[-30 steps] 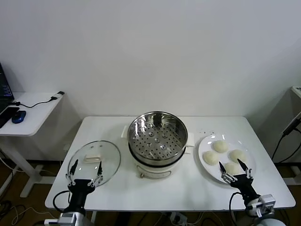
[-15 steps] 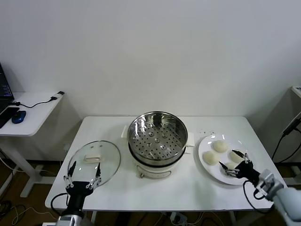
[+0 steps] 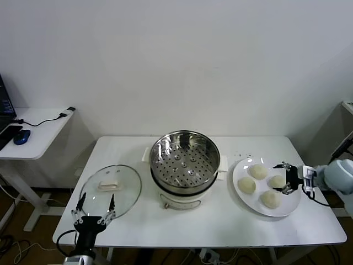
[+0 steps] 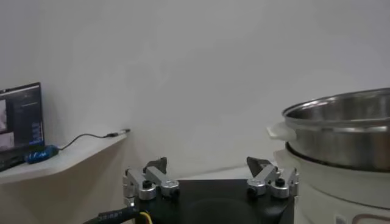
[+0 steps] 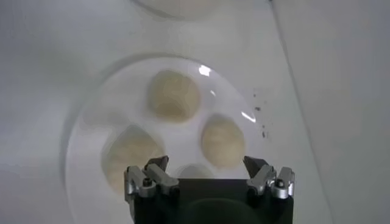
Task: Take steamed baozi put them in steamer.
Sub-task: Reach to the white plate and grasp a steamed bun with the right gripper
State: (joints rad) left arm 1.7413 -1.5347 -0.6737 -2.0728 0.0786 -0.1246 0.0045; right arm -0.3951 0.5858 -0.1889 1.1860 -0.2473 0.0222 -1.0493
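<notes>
The steel steamer (image 3: 185, 164) stands at the table's middle, its perforated tray bare; its side also shows in the left wrist view (image 4: 341, 131). Four cream baozi lie on a white plate (image 3: 237, 175) at the right: back (image 3: 257, 171), left (image 3: 246, 185), right (image 3: 275, 181), front (image 3: 269, 199). My right gripper (image 3: 285, 178) is open and hovers over the plate's right side, by the right baozi. In the right wrist view its open gripper (image 5: 206, 165) is above the plate (image 5: 91, 122), with baozi (image 5: 173, 95), (image 5: 222, 140), (image 5: 131, 155) below. My left gripper (image 3: 92, 207) is open and empty at the front left.
A round glass lid (image 3: 110, 187) with a white handle lies flat left of the steamer, just beyond my left gripper (image 4: 207, 164). A side desk (image 3: 33, 130) with a mouse and cable stands off the table's left.
My right gripper has swung from the table's front edge down and round to the plate's right side, above the baozi. My left gripper has drawn back slightly toward the front edge.
</notes>
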